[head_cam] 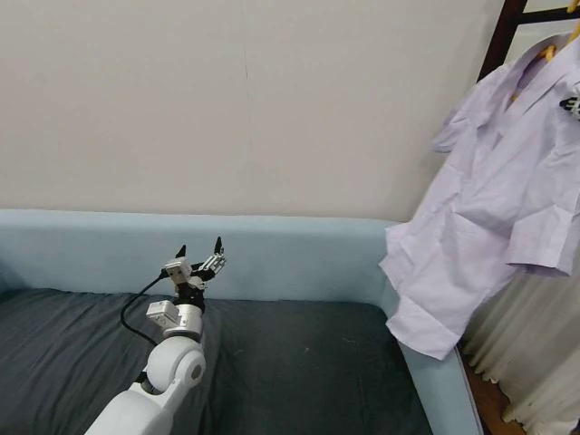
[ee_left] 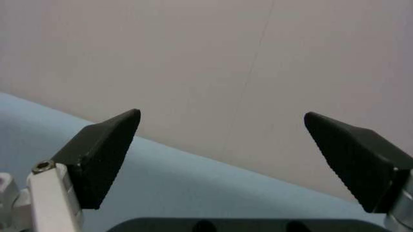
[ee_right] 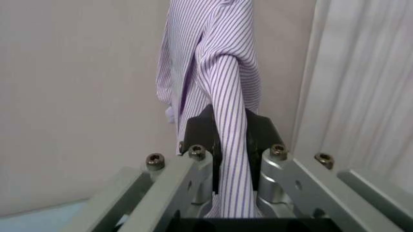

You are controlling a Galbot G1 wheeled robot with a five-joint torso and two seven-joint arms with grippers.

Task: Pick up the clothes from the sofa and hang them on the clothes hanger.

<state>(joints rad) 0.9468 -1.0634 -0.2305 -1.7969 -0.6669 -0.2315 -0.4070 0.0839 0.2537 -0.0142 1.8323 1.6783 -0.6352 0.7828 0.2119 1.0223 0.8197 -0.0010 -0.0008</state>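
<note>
Left pincer (head_cam: 199, 249) is lower left of frame, over the sofa (head_cam: 299, 249) seat, fingers apart, holding nothing. Right pincer (ee_right: 227, 133) is clamped on a fold of the striped shirt (ee_right: 213, 53). In head view the shirt hangs upper right by the dark wooden rack (head_cam: 501, 36), hem over the sofa's right end.

A pale lilac, finely striped shirt (head_cam: 494, 208) hangs creased at three o'clock, its collar by the dark wooden clothes rack (head_cam: 501, 36) at one o'clock, its hem overlapping the light-blue sofa's (head_cam: 290, 249) end.
</note>
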